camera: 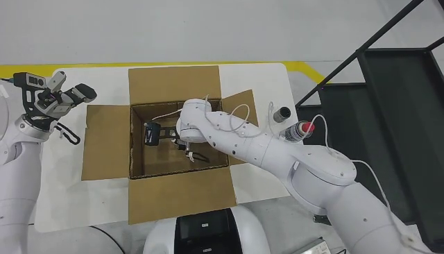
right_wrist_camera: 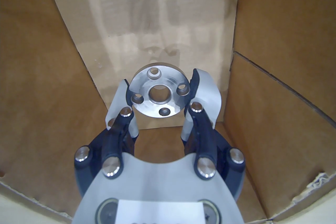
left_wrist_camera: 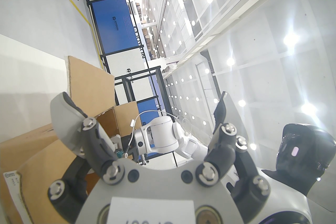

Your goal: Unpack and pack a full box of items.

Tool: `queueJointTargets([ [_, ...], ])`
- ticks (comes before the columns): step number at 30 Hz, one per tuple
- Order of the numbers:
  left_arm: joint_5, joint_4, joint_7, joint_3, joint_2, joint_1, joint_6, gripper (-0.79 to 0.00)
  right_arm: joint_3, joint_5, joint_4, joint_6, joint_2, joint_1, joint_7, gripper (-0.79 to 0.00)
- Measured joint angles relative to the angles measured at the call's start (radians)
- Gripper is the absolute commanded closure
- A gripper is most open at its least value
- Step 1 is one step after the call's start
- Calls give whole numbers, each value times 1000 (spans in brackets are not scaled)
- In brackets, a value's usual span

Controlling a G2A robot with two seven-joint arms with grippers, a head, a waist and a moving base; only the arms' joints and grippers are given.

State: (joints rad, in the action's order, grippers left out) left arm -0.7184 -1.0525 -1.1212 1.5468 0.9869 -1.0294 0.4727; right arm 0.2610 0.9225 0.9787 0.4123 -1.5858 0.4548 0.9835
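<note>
Your right claw (right_wrist_camera: pixel 160 84) is down inside the cardboard box (camera: pixel 173 84) at the centre of the top view. Its fingers (right_wrist_camera: pixel 119 101) press on opposite edges of a round metal flange (right_wrist_camera: pixel 157 104), so it is pinching that part. The flange lies low in the box, near the middle of the right wrist view, with brown walls all round it. You cannot tell from these views whether it rests on the box floor.

Your left claw (left_wrist_camera: pixel 143 104) is spread wide, holds nothing, and sits at the left edge of the top view, well apart from the box. Two small containers, one red-capped (camera: pixel 300 130) and one dark (camera: pixel 281 114), stand on the white surface (camera: pixel 257 80) just right of the box.

This looks like the packing step. The next move calls for opening the right claw to leave the flange inside the box. The flange is smooth metal and looks heavy, so keep the grip firm until then.
</note>
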Motion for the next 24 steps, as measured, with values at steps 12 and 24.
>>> queueJointTargets([
  [12, 0, 0, 0, 0, 0, 0, 0, -785, 64, 38, 3, -26, 49, 91, -8, 0],
  [24, 0, 0, 0, 0, 0, 0, 0, -785, 117, 61, 43, -46, 74, 130, 80, 0],
])
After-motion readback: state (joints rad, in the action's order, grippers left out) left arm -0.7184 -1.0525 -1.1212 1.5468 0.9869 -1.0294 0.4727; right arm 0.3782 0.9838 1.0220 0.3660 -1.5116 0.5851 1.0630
